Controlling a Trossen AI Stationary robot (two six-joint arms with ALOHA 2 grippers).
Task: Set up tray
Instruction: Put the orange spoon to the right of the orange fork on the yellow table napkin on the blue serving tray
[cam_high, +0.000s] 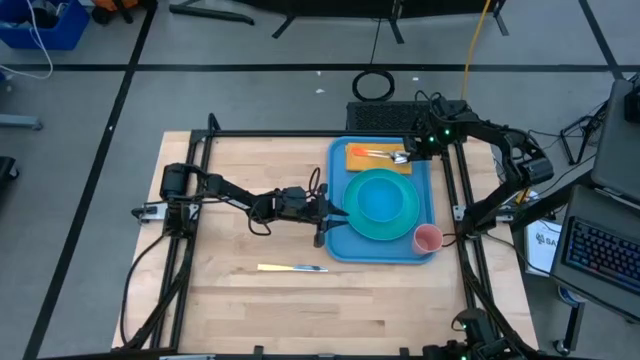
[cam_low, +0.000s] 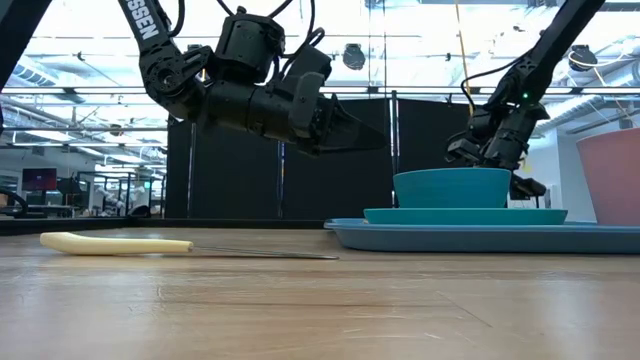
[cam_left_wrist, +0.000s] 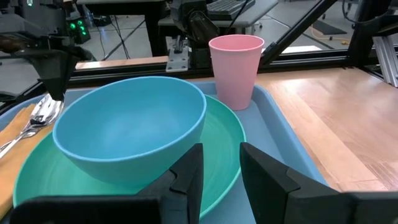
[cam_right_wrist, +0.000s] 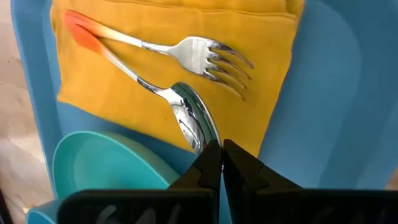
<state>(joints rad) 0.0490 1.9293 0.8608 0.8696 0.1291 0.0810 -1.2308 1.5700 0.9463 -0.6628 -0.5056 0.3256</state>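
Note:
The blue tray (cam_high: 341, 236) lies on the wooden table. It carries a turquoise plate (cam_high: 404, 222) with a blue bowl (cam_high: 380, 196) on it, and a pink cup (cam_high: 427, 238) stands upright in its near right corner. A yellow-orange napkin (cam_right_wrist: 149, 74) lies at the tray's far end with a fork (cam_right_wrist: 193, 53) and a spoon (cam_right_wrist: 186, 115) on it. My left gripper (cam_left_wrist: 221, 165) is open and hovers over the tray's left edge, beside the plate. My right gripper (cam_right_wrist: 222, 155) is shut and points down at the tip of the spoon's bowl. My right gripper comes from above with its shut fingertips (cam_right_wrist: 211, 163) at the tip of the spoon's bowl (cam_right_wrist: 198, 134). I cannot tell whether they touch it. The spoon's bowl is tilted up, with its handle end on the napkin.
A knife (cam_high: 292, 268) with a cream handle lies on the bare wood near the middle of the table, left of the tray. Black frame rails (cam_high: 190, 240) run along the table's left and right sides. Open wood stretches to the left of the tray and nearer than it.

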